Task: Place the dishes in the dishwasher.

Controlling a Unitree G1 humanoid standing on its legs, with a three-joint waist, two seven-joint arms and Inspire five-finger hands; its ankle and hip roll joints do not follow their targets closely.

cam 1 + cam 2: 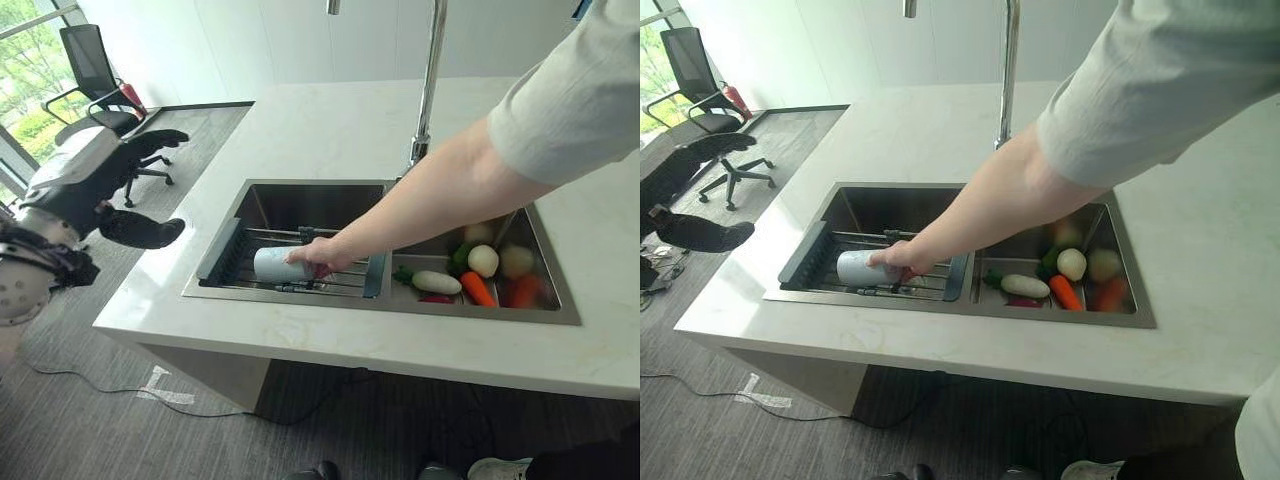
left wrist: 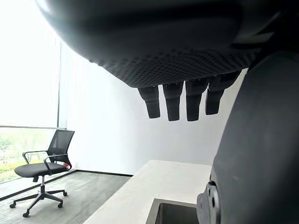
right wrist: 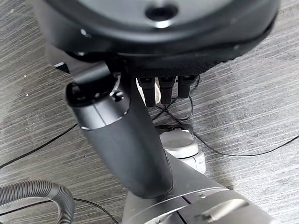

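Left of the sink [image 1: 262, 196], left robot hand [image 1: 140, 230] raised, fingers straight and apart, person's hand [image 1: 318, 256] gripping cup [image 1: 276, 265]

The person's hand [image 1: 318, 256] hid the right end of the cup [image 1: 276, 264], and the tap [image 1: 430, 80] ran past the far edge.

a pale stone counter [image 1: 330, 130] holds a sunken steel sink [image 1: 300, 200].

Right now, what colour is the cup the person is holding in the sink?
The cup is white, clearest in the left eye view.
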